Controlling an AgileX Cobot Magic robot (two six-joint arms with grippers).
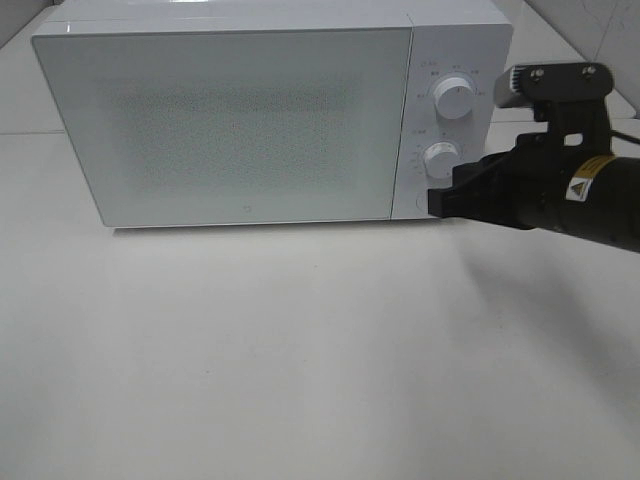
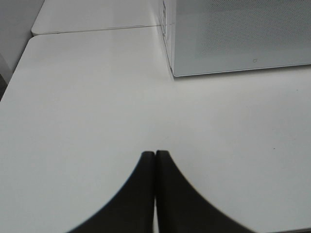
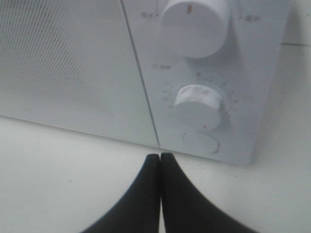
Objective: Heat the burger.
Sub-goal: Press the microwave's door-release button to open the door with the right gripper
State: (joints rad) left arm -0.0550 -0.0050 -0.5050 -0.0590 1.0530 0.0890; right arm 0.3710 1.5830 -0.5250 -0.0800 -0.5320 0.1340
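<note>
Table: white, below both claws.
Microwave: door shut. Its control panel faces the right claw; it stands ahead of the left claw, well apart.
Both claws: fingers pressed together, holding nothing.
Upper knob, lower knob, round button: the button is nearest the right claw's tips; contact unclear.
Burger: not seen in any view.

White microwave, dotted grey door; black hand.

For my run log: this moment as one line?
microwave door shut | right claw shut, near lower dial | left claw shut over table
</note>
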